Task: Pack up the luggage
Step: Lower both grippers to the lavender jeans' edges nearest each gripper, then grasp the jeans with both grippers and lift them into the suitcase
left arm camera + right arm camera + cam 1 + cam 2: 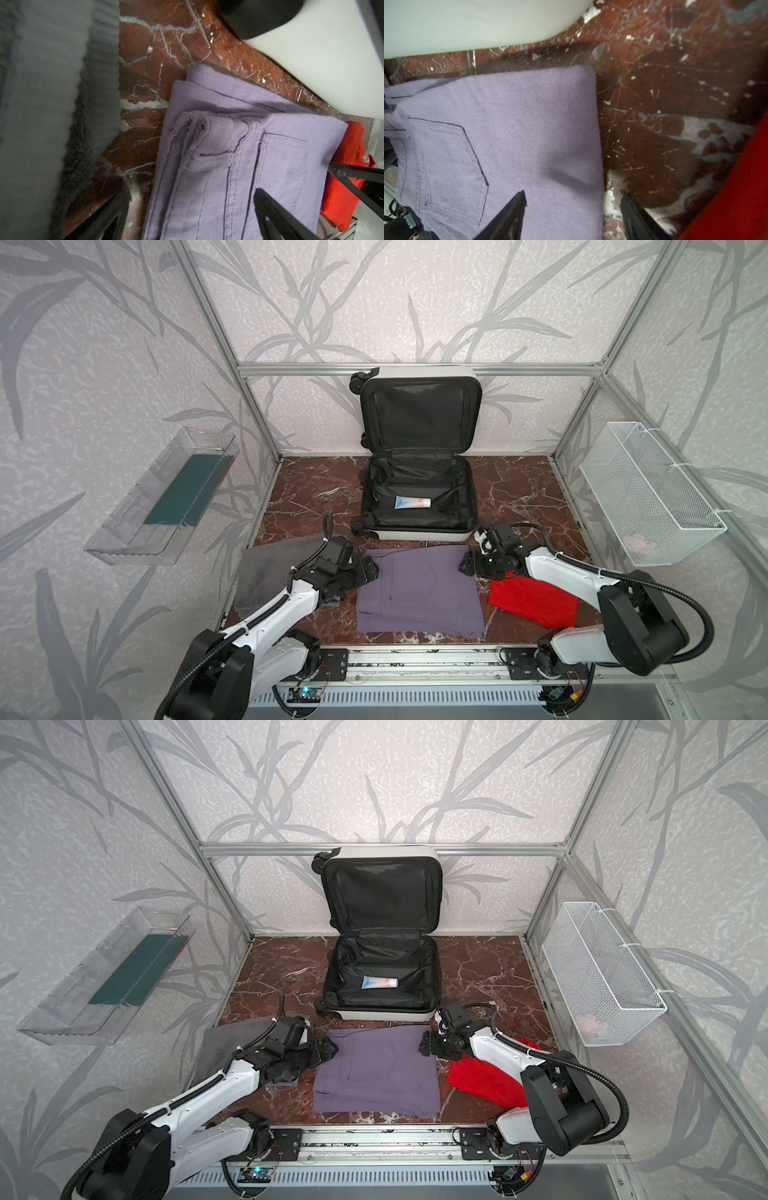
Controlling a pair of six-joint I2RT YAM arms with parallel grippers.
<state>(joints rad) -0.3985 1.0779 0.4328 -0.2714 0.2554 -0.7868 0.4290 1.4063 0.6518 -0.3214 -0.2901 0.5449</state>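
Left jaws are gaping wide and right jaws are standing open, each straddling an opposite side edge of folded purple jeans [419, 593] on the tabletop [307, 497], gripping nothing. The open white luggage [419, 536] is lying just beyond both jaws, holding a tube [412, 502].

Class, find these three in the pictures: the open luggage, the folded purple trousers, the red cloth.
luggage [419, 535], in a top view, lower shell's white front wall
purple trousers [419, 593], in a top view, middle of the fabric
red cloth [536, 603], in a top view, its uncovered middle
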